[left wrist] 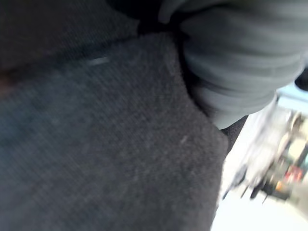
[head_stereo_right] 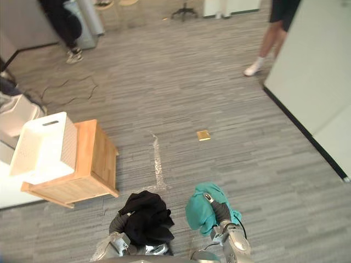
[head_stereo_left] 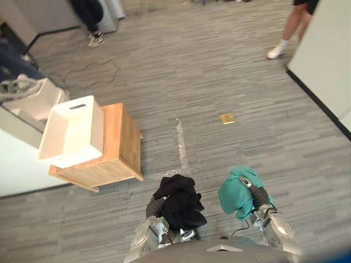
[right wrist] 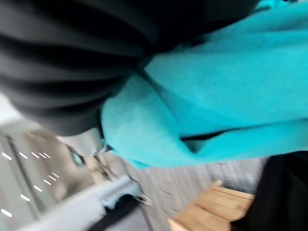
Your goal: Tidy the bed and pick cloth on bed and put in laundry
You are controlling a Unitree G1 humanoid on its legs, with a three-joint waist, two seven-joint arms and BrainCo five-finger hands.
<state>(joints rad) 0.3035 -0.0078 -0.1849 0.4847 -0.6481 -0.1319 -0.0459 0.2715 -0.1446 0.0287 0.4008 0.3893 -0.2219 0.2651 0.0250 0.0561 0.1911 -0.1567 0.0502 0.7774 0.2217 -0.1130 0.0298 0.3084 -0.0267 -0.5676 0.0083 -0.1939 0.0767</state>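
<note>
Black cloth (head_stereo_left: 178,200), bottom centre: draping over left hand (head_stereo_left: 156,206). Teal cloth (head_stereo_left: 236,193), lower right: covering right hand (head_stereo_left: 256,195). Cloth is partly hiding both grips, but each hand is holding its cloth. White laundry basket (head_stereo_left: 82,137) sitting mid-left on wooden stand (head_stereo_left: 118,131). Risk: loosely hanging folds slipping to the floor in transit.

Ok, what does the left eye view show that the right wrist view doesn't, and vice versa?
Left eye view: the white basket on the wooden table, a person's legs across the floor, the black cloth in full. Right wrist view: folds of the teal cloth from very close. Both: the teal cloth and a corner of the wooden table.
</note>
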